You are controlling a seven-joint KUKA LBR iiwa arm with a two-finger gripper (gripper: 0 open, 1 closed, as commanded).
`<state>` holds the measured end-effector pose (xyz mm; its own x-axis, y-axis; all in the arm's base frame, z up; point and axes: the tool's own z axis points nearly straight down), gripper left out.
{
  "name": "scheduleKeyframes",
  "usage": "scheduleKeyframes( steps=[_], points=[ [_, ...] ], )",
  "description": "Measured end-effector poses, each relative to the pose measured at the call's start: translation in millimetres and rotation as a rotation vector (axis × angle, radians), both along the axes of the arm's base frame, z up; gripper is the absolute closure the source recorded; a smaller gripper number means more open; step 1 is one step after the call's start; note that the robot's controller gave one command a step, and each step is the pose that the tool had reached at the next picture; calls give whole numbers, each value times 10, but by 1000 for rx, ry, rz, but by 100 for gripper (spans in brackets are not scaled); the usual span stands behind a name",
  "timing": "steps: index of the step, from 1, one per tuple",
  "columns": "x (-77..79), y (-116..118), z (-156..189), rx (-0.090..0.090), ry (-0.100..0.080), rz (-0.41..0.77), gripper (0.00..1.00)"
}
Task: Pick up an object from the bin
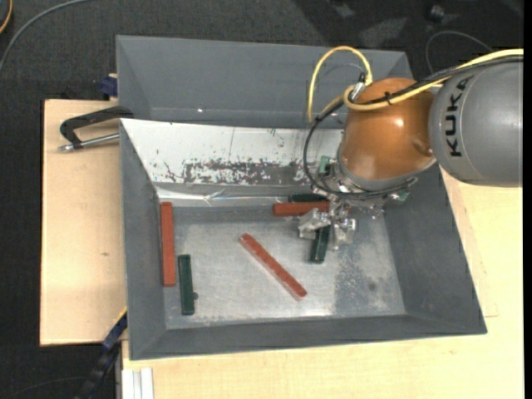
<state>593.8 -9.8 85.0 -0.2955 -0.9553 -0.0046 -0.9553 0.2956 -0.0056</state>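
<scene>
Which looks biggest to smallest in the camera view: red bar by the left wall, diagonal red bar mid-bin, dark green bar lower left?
1. Diagonal red bar and left-wall red bar: near alike in length and width, so not ranking them.
2. Dark green bar: clearly the shortest.

long red bar along the left side, short dark green bar just beside it (lower end), red stick diagonal mid-floor
</scene>
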Motion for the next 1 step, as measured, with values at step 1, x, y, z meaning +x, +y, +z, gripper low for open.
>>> scheduleKeyframes(
  steps=[1],
  points=[
    [31,11,1128,-1,-8,-4,100]
  ],
)
